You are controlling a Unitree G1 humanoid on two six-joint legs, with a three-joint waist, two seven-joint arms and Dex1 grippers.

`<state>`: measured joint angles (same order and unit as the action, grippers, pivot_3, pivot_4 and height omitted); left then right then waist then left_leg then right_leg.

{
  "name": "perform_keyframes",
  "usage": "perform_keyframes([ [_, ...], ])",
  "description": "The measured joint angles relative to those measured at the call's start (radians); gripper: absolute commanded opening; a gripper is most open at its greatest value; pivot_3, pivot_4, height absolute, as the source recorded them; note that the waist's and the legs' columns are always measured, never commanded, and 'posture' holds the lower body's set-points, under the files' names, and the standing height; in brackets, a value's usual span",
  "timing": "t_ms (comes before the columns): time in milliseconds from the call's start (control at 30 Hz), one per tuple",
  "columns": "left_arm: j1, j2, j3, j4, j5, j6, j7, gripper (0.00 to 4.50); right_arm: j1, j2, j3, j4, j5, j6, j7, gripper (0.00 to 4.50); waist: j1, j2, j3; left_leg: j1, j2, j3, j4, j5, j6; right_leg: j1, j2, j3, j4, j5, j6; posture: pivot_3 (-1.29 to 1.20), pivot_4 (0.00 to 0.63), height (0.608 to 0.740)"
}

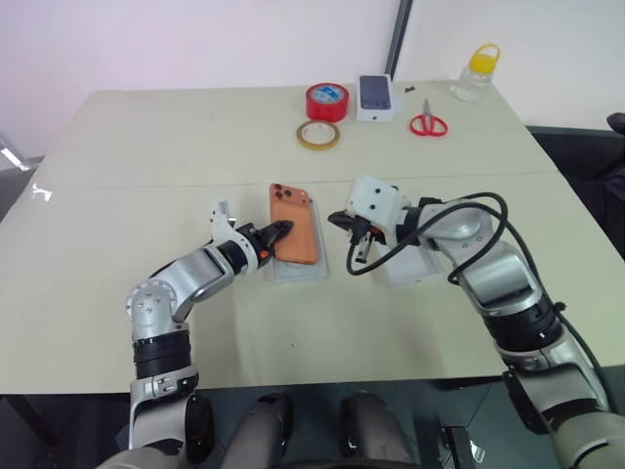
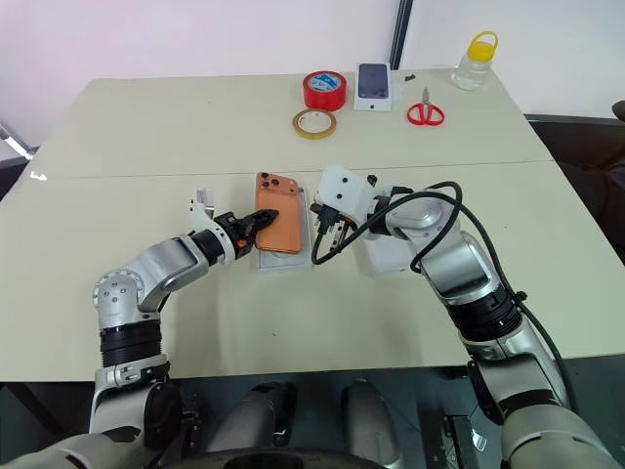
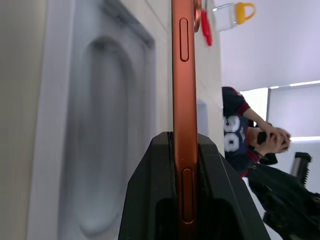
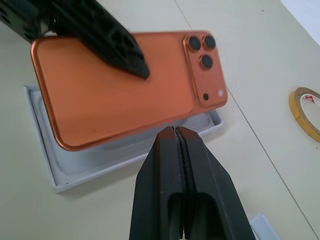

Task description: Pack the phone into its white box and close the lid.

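Left gripper (image 1: 280, 232) pinches the phone (image 1: 296, 224) by its edge, held just above the insert (image 4: 125, 150) at table centre. Right gripper (image 4: 176, 131) is clamped empty at its three o'clock. A thin edge grip could slip, dropping the phone askew.

Count on tabletop (image 1: 146, 147): one orange phone (image 1: 296, 225); one white insert tray (image 4: 75, 165); two tape rolls, one red (image 1: 326, 101), one yellowish (image 1: 318, 135); one small phone box (image 1: 377, 97); one red-handled scissors (image 1: 428, 122); one yellow-capped jar (image 1: 476, 73).
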<state>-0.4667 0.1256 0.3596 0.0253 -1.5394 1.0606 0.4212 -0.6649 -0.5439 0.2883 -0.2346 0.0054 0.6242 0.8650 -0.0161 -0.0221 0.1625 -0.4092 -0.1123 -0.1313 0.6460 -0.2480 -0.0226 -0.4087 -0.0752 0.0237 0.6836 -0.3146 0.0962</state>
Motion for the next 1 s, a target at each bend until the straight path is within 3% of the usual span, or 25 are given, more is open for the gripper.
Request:
perform_keyframes([
  [167,0.0,0.0,-0.016,0.01,0.02,-0.027,-0.008,0.03,0.006,-0.001,0.0,0.0,0.0,0.001,-0.007,0.0,0.005,0.0,0.0,0.0,0.0,0.0,0.0,0.0,0.0,0.0,-0.001,0.0,-0.001,0.0,0.0,0.0,0.15,0.74],
  [300,0.0,-0.001,-0.036,0.015,0.024,-0.026,-0.021,1.8,0.006,-0.001,0.001,0.002,0.0,0.001,-0.013,0.0,0.004,0.0,0.0,0.0,0.0,0.0,0.0,0.0,0.0,0.0,0.0,0.0,-0.001,0.0,0.0,0.0,0.15,0.74],
  [433,0.0,0.006,-0.059,0.015,0.024,-0.019,-0.028,3.86,0.006,-0.001,0.001,0.006,-0.001,0.0,-0.013,0.0,0.004,0.0,0.0,0.0,0.0,0.0,0.0,0.0,0.0,0.0,0.0,0.0,-0.001,0.0,0.0,0.0,0.15,0.74],
  [500,0.0,0.014,-0.065,0.002,0.013,-0.017,-0.041,4.47,0.005,-0.001,0.001,0.009,-0.001,0.0,-0.013,0.0,0.004,0.0,0.0,0.0,0.0,0.0,0.0,0.0,0.0,0.0,0.0,0.0,-0.001,0.0,0.0,0.0,0.15,0.74],
  [667,0.005,0.066,-0.072,-0.012,-0.003,0.003,-0.04,4.47,0.004,-0.001,0.001,0.015,-0.001,0.0,-0.013,0.0,0.0,0.0,0.0,0.0,0.0,0.0,0.0,0.0,0.0,0.0,0.0,0.0,0.0,0.0,0.0,0.0,0.15,0.74],
  [1000,0.013,0.261,-0.119,-0.13,0.002,0.087,-0.12,4.47,0.003,-0.001,0.002,0.03,-0.006,0.0,-0.02,0.0,0.001,0.0,0.0,0.0,0.0,0.0,0.0,0.0,0.0,0.0,0.0,0.0,0.0,0.0,0.0,0.0,0.15,0.74],
])
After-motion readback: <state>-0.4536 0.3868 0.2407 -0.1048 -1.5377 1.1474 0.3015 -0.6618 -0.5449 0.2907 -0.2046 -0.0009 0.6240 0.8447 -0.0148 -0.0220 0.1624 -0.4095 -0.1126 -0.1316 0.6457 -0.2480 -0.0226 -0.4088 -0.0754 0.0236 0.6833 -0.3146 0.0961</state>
